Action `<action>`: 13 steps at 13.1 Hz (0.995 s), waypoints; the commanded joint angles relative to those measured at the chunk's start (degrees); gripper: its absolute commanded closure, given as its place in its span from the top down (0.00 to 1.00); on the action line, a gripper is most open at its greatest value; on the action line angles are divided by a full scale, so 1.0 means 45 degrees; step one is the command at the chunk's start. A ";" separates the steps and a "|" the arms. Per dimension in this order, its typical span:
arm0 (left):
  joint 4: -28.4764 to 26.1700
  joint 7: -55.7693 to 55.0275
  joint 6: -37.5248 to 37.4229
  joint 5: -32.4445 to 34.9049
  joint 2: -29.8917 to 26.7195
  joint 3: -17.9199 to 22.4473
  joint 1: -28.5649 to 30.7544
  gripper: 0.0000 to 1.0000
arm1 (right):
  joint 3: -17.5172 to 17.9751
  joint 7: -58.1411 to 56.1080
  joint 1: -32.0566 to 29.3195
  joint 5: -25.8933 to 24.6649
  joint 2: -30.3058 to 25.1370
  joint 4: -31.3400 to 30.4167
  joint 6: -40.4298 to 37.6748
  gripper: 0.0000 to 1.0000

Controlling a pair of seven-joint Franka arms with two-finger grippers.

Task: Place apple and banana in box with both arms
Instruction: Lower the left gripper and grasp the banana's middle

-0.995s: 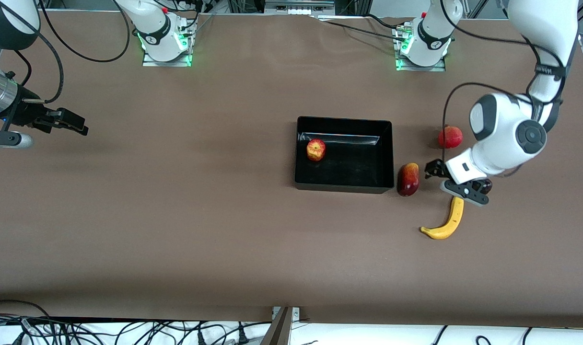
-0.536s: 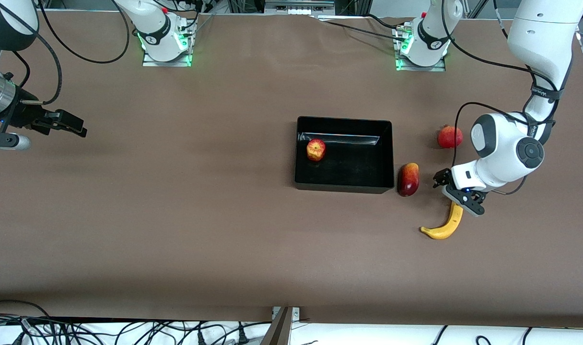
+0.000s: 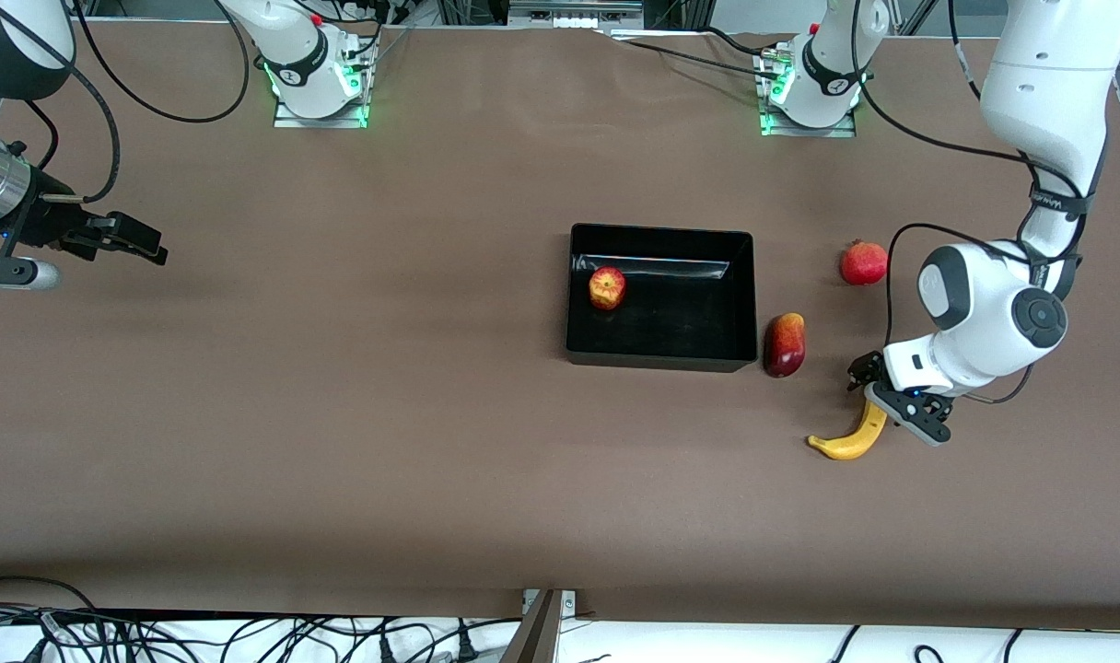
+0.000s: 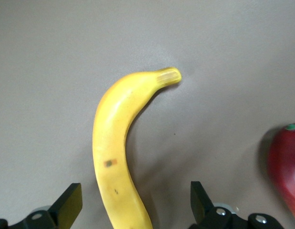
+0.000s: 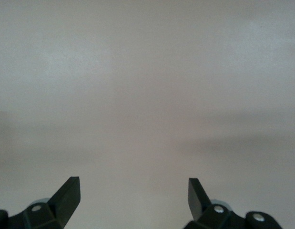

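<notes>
The left gripper (image 3: 896,405) sits low over the upper end of the banana (image 3: 857,435), its fingers (image 4: 68,206) spread wide on either side of the fruit without touching it, as the left wrist view shows (the yellow body runs up between the two black tips, its stem end pointing away from the gripper). The banana lies on the brown surface (image 3: 339,414) toward the left arm's end, nearer to the front camera than the box (image 3: 659,355) and apart from it. A dark red and orange mango (image 3: 785,344) lies just beside the box wall, and a plain red round fruit (image 3: 864,262) rests farther from the camera. The apple (image 3: 607,287) is already inside the black box, close to its wall at the right arm's end. The right gripper (image 3: 132,241) waits in the air over bare surface at the right arm's end, its fingers (image 5: 66,196) wide apart and holding nothing
</notes>
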 commanded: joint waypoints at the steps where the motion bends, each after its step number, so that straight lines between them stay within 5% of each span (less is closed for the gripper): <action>1: 0.0686 0.0153 -0.0079 0.0033 0.0609 0.0140 -0.0206 1.00 | -0.0025 0.0022 0.0036 0.0184 0.0140 0.0346 -0.0265 1.00; 5: 0.1193 0.0133 -0.0020 -0.0006 0.1098 0.0491 -0.0421 1.00 | -0.0025 0.0022 0.0036 0.0184 0.0140 0.0326 -0.0285 1.00; 9: 0.1253 0.0133 -0.0020 0.0033 0.1177 0.0570 -0.0558 0.53 | -0.0006 0.0022 0.0055 0.0184 0.0140 0.0326 -0.0285 1.00; 11: 0.1253 0.0094 -0.0020 0.0111 0.1177 0.0570 -0.0635 0.00 | -0.0006 0.0022 0.0036 0.0184 0.0140 0.0326 -0.0265 1.00; 13: 0.1253 -0.0081 -0.0020 0.0092 0.1177 0.0570 -0.0656 0.00 | -0.0025 0.0022 0.0055 0.0184 0.0140 0.0326 -0.0265 1.00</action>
